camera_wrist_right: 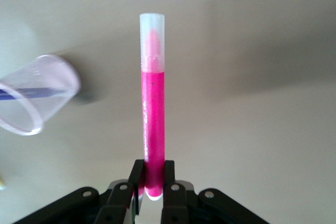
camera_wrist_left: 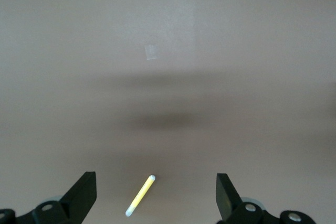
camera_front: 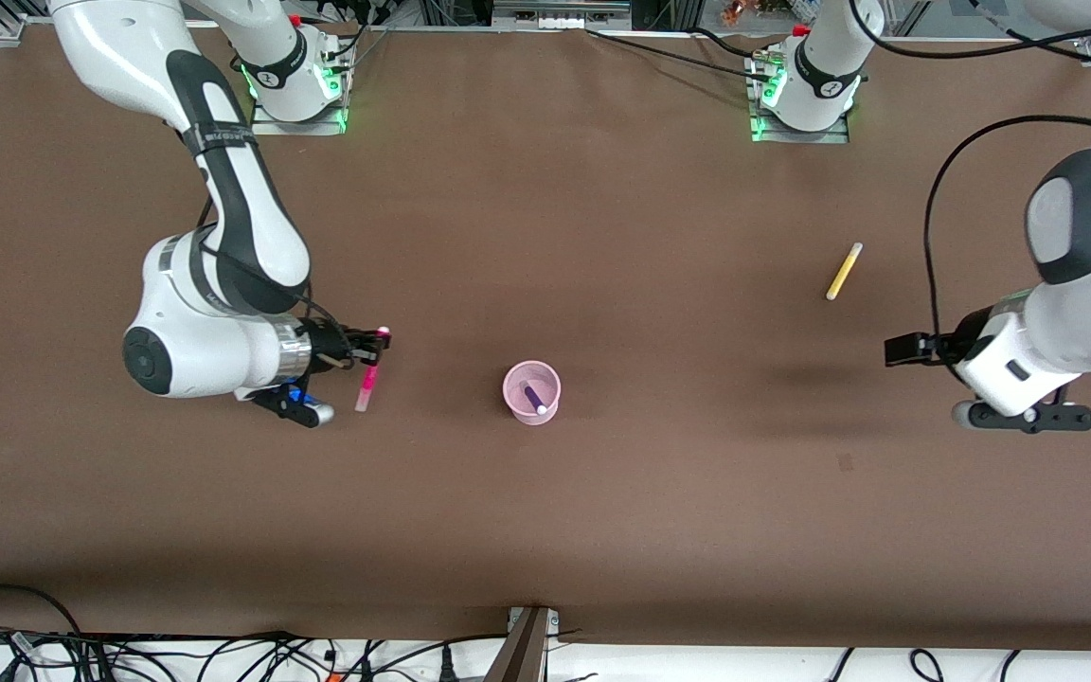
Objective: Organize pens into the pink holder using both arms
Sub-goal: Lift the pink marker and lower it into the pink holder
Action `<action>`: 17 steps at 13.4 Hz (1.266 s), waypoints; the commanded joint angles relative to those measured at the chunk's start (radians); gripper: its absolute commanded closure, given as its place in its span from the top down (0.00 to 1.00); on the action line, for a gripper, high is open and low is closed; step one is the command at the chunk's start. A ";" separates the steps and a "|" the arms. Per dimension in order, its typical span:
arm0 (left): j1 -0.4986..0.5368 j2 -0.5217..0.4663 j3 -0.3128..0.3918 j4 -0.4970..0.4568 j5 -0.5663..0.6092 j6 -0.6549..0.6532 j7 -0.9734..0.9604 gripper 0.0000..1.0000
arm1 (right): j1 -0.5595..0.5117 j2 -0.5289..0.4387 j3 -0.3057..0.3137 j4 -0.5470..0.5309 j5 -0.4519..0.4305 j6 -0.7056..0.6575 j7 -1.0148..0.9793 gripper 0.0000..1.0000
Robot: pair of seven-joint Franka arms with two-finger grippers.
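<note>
Nearest the front camera among the task's things, the pink holder (camera_front: 532, 392) is seen upright near the middle of the table (camera_front: 545, 530), with one dark purple pen (camera_front: 534, 396) leaning inside it. The magenta pen (camera_front: 367, 384) is clamped by its end between the shut fingers of the right gripper (camera_front: 370, 346), over the table toward the right arm's end and well apart from the holder. In the right wrist view the magenta pen (camera_wrist_right: 152, 103) is seen pointing straight out from the jaws, with the holder (camera_wrist_right: 37, 95) off to one side.

For the step in hand, judged to be the carry to the cup, the pen is best brought over the holder's mouth and tipped cap-down before release, so that the rim is not struck and the light cup is not knocked over. The purple pen already inside should be missed.

The left gripper (camera_front: 896, 349) is held wide with nothing in it, over the table near the yellow pen (camera_front: 844, 271), which lies farther from the front camera; in the left wrist view the yellow pen (camera_wrist_left: 140, 196) is framed between the spread fingers.

Counted: one holder, three pens in sight, two grippers. No green pen is seen.
</note>
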 commanded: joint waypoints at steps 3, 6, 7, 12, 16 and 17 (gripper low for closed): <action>0.034 -0.077 -0.012 -0.094 -0.023 0.065 0.074 1.00 | 0.079 0.079 -0.005 0.150 0.243 -0.016 0.274 0.00; 0.057 -0.075 -0.013 -0.097 -0.023 0.065 0.079 1.00 | 0.129 0.121 -0.005 0.225 0.340 0.033 0.277 0.00; 0.055 -0.077 -0.013 -0.095 -0.023 0.065 0.071 1.00 | 0.146 0.131 -0.005 0.235 0.381 0.064 0.277 0.00; 0.159 -0.101 -0.089 -0.086 -0.027 0.068 0.069 1.00 | 0.185 0.193 0.010 0.264 0.494 0.180 0.269 0.00; 0.225 -0.130 -0.170 -0.098 -0.018 0.068 0.057 1.00 | 0.179 0.245 0.010 0.275 0.517 0.182 0.275 0.00; 0.228 -0.139 -0.176 -0.110 -0.012 0.068 0.051 1.00 | 0.179 0.253 0.010 0.275 0.550 0.182 0.295 0.00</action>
